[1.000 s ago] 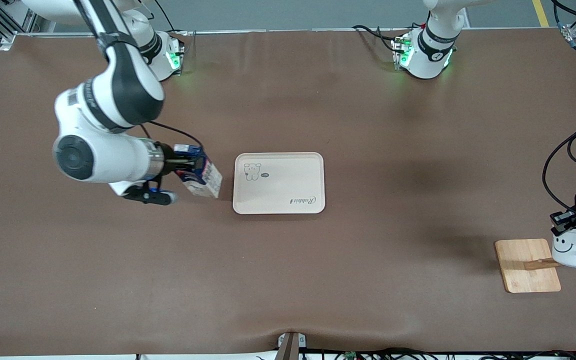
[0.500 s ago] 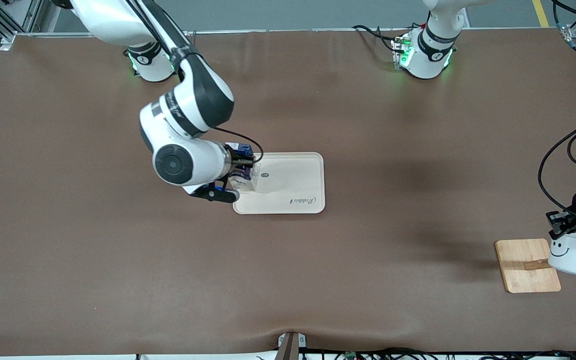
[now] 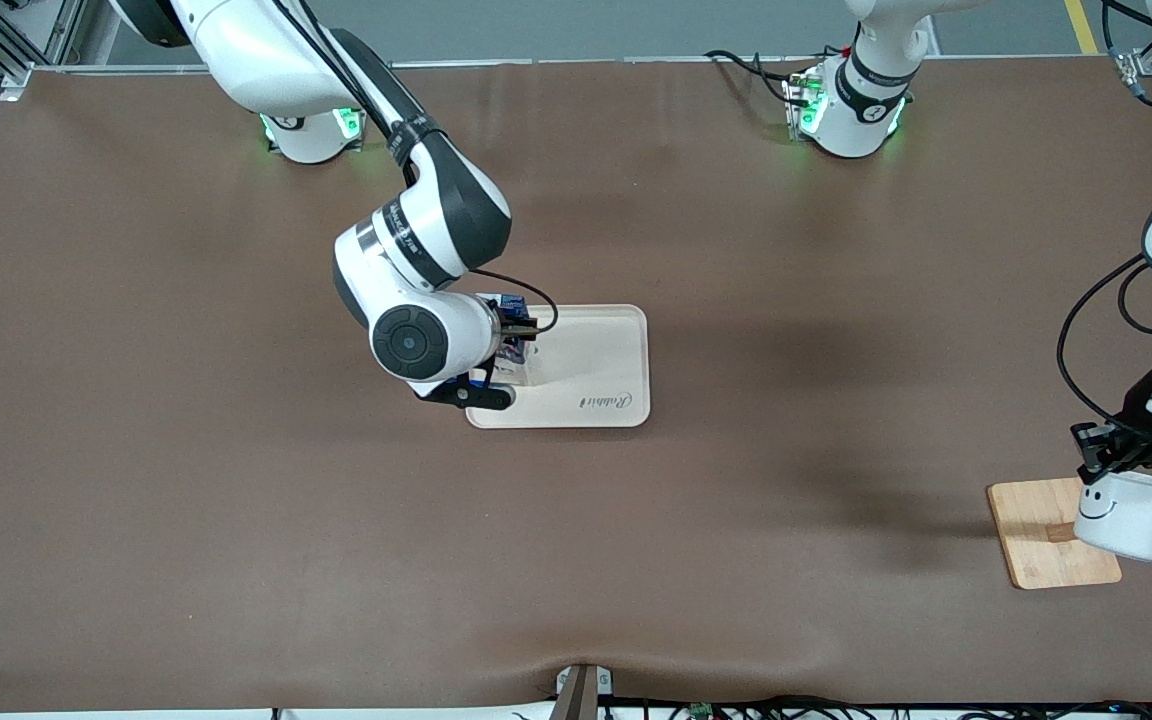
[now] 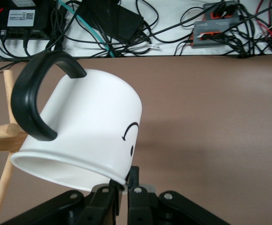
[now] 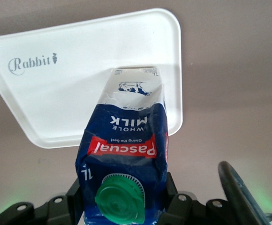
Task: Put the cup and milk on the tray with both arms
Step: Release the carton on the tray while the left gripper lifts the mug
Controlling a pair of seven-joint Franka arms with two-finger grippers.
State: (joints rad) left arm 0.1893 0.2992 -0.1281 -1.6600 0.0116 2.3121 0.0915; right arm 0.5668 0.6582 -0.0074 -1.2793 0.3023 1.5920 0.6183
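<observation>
My right gripper (image 3: 513, 338) is shut on the blue milk carton (image 3: 516, 352) and holds it upright over the end of the cream tray (image 3: 596, 350) toward the right arm. In the right wrist view the fingers clamp the carton (image 5: 126, 136) by the sides of its top end, its base at or just above the tray (image 5: 61, 93); I cannot tell which. My left gripper (image 3: 1114, 452) is shut on the rim of the white smiley cup (image 3: 1126, 512), which is tilted over the wooden board's edge. In the left wrist view the gripper (image 4: 125, 187) pinches the cup's (image 4: 89, 126) rim.
The wooden board (image 3: 1041, 540) lies near the left arm's end of the table, its pegs (image 4: 2, 136) beside the cup's black handle (image 4: 30, 103). Cables and boxes (image 4: 126, 21) lie past the table's edge. The brown table (image 3: 786, 400) spreads between tray and board.
My right arm has carried the milk from beside the tray to over the tray's end. My left gripper has shifted the cup slightly toward the board and tilted it, handle now showing.
</observation>
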